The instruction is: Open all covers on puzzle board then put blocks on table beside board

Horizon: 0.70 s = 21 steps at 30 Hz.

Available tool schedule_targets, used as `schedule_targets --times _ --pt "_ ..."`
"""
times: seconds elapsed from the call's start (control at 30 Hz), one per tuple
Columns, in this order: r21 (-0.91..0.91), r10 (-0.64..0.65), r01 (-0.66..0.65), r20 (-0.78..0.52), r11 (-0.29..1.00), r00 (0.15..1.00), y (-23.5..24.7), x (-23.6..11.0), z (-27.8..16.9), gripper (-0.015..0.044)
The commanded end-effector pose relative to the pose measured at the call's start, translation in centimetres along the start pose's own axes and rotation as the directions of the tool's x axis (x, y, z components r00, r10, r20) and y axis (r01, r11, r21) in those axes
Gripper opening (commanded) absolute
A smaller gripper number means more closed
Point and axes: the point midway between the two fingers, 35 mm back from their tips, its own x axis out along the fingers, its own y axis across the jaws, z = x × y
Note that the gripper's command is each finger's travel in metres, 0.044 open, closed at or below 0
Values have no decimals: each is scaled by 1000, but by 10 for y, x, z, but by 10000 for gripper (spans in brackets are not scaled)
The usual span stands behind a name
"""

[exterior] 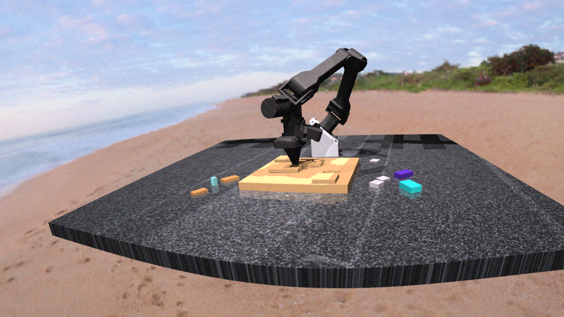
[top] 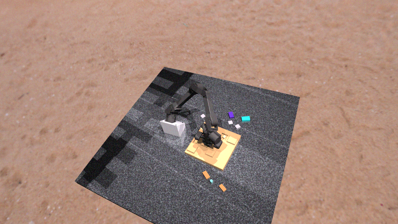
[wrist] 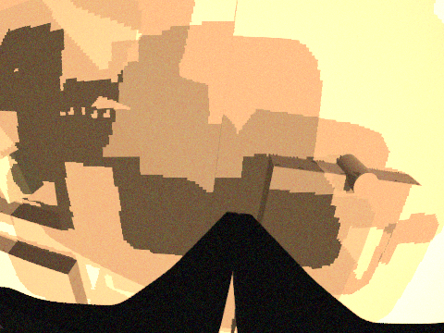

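The tan puzzle board (top: 219, 162) (exterior: 291, 185) lies in the middle of the dark table. My gripper (exterior: 294, 161) (wrist: 236, 225) is shut with nothing between its fingers. Its tip is down at the board's surface in the back left part, next to a raised cover (exterior: 284, 169). In the wrist view the fingertips point at a flat, shadowed part of the board, with a cover on a pin (wrist: 370, 181) to its right. Another cover (top: 231, 140) (exterior: 325, 178) lies at the board's right side. The wrist hides the fingertips in the top view.
A purple block (top: 230, 114) (exterior: 402, 173), a cyan block (top: 245, 118) (exterior: 410, 186) and small white blocks (top: 237, 126) (exterior: 376, 183) lie right of the board. Two orange blocks (top: 206, 174) (exterior: 229, 178) and a small pale cyan block (top: 211, 181) (exterior: 213, 181) lie on its other side. The white arm base (top: 172, 127) (exterior: 324, 145) stands behind.
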Motion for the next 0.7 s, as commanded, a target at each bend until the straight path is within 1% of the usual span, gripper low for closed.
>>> schedule_targets --times 0.0,0.67 --pt "10 3 -3 5 1000 1000 4 2 0 0" --pt "11 4 -4 4 1000 1000 26 2 -6 0"
